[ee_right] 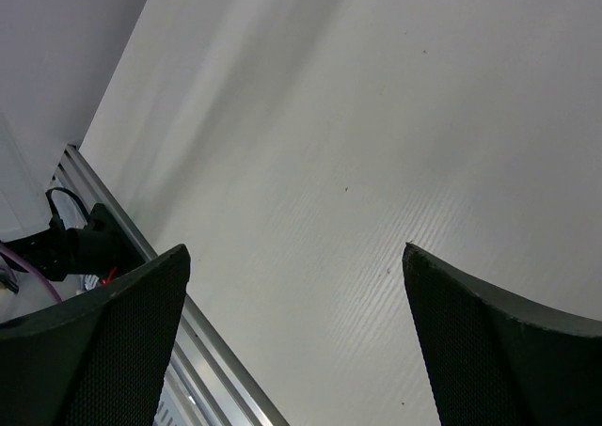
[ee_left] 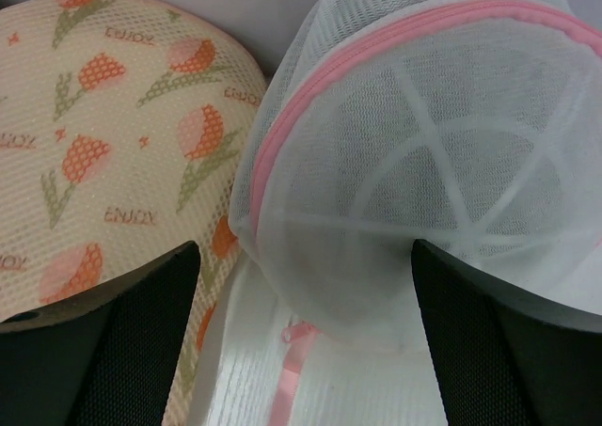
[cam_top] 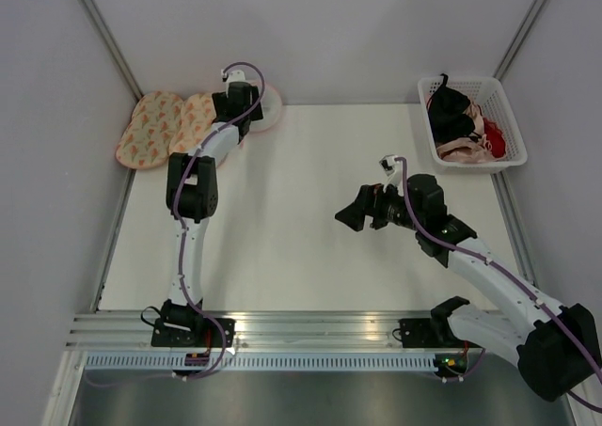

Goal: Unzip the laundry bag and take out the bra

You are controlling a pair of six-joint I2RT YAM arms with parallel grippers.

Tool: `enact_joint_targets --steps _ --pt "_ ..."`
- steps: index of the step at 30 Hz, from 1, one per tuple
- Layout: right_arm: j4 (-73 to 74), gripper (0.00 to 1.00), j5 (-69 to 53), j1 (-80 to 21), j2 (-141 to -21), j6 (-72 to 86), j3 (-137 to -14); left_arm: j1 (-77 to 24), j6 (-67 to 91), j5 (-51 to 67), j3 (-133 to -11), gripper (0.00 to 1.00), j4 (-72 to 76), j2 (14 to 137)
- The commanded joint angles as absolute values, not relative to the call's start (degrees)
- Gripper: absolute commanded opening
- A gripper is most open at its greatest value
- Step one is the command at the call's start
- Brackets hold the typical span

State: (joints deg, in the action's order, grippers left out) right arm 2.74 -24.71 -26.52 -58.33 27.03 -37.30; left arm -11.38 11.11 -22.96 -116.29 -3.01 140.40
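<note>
Tabletop [cam_top: 310, 257] is white and mostly bare, with everything that matters pushed to its far edge. At the far right stands a white basket [cam_top: 515, 153] of mixed garments, which are not part of this job. At the far left two peach patterned pads [cam_top: 165, 125] lie side by side, and the laundry bag [cam_top: 271, 106] sits just to their right, touching the nearer pad in the left wrist view. The left arm reaches out to that corner, and the left gripper [cam_top: 241, 95] hangs with its jaws spread wide and nothing between them. The bag [ee_left: 423, 163] lies directly ahead of it, filling the gap. The right gripper [cam_top: 360, 214] is also wide open and empty, over bare table mid-right and well apart from the bag, so the left arm is plainly the nearer. The bag is round, so no long axis guides the grasp. What matters is the pink zipper [ee_left: 376, 45], which arcs from the lower left to the upper right across the bag's top. A greyish shape behind the mesh is probably the bra [ee_left: 531, 177]. A small pink ribbon [ee_left: 292, 351] hangs at the near lower edge.
</note>
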Motion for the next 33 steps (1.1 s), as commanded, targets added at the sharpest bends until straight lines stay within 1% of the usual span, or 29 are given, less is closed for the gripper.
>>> enact_joint_targets --steps 1,2,3,4,5,7,8,10,11,13,14,16,19,20,21,22,23,25,26,27,30,32,33 --pt "2.81 0.98 -24.08 -26.72 -56.08 27.95 -38.94 -10.63 6.68 -15.43 -121.55 0.95 -4.93 142.38" --pt "2.90 0.98 -24.08 -26.81 -55.90 28.12 -38.94 -10.63 6.59 -12.77 -121.29 0.94 -4.05 142.12" --pt "2.81 0.98 -24.08 -26.81 -55.38 28.47 -39.02 -10.55 6.50 -9.26 -120.77 0.88 -3.87 141.68" --pt "2.73 0.98 -24.08 -26.81 -55.11 28.65 -39.02 -10.63 6.42 -3.31 -120.67 0.84 -3.69 141.51" --pt "2.55 0.97 -24.08 -26.81 -54.85 28.91 -39.02 -10.55 7.29 -1.08 -120.24 0.76 -3.43 141.24" --pt "2.11 0.94 -24.17 -26.81 -54.41 29.53 -38.85 -10.55 9.04 6.37 -118.92 0.65 -2.29 139.67" --pt "2.02 0.93 -24.26 -26.81 -54.23 29.53 -38.76 -10.55 9.92 8.42 -117.18 0.56 -0.72 138.96" --pt "1.93 0.90 -24.69 -26.81 -54.05 29.62 -38.76 -10.55 12.38 13.42 -115.32 0.48 1.22 136.68" --pt "2.02 0.89 -24.70 -26.81 -54.05 29.79 -38.67 -10.55 13.00 14.67 -114.09 0.39 1.75 136.06" --pt "2.28 0.88 -24.70 -26.81 -53.79 29.53 -38.85 -10.55 15.72 16.43 -113.12 0.27 1.67 134.74" --pt "2.37 0.87 -24.52 -26.81 -53.35 29.53 -38.85 -10.55 16.95 17.13 -111.55 0.15 1.67 133.08" --pt "2.55 0.87 -23.13 -26.81 -53.00 29.53 -39.02 -10.55 22.11 18.19 -109.26 0.02 1.58 131.14" --pt "2.72 0.90 -20.57 -26.81 -52.38 29.79 -39.64 -10.63 30.28 20.39 -100.57 0.02 5.86 124.65" --pt "2.72 0.93 -19.26 -26.81 -52.38 29.53 -40.07 -10.72 32.41 20.65 -94.20 0.02 7.80 120.63" --pt "2.64 0.98 -18.64 -26.72 -52.47 29.71 -40.25 -10.90 34.69 21.00 -90.48 0.02 10.17 118.06" --pt "2.46 0.98 -18.28 -26.81 -52.56 29.71 -40.34 -11.07 39.50 21.09 -86.44 0.02 15.76 115.60" --pt "2.03 0.98 -18.19 -26.89 -52.91 29.71 -40.60 -11.25 41.73 21.35 -78.91 0.02 18.52 113.58" --pt "0.97 0.98 -18.11 -26.81 -53.35 29.97 -40.69 -12.12 48.56 20.92 -71.84 0.02 21.52 106.90" --pt "0.79 0.98 -18.19 -26.81 -54.05 30.14 -40.95 -12.48 50.43 20.66 -65.28 0.02 24.58 104.61" --pt "0.44 0.98 -18.80 -26.89 -54.40 30.41 -40.96 -13.70 52.28 19.44 -62.00 0.02 25.31 100.59" --pt "-2.98 0.98 -21.26 -26.89 -55.72 31.20 -40.34 -16.77 59.47 17.85 -50.13 0.02 29.43 94.76" --pt "-4.65 0.98 -23.63 -26.89 -56.77 31.46 -39.38 -18.10 62.48 18.01 -42.15 0.02 32.68 90.01" --pt "-6.31 0.97 -24.60 -26.98 -57.30 31.81 -39.11 -19.15 64.06 19.15 -39.75 0.02 36.09 88.52"
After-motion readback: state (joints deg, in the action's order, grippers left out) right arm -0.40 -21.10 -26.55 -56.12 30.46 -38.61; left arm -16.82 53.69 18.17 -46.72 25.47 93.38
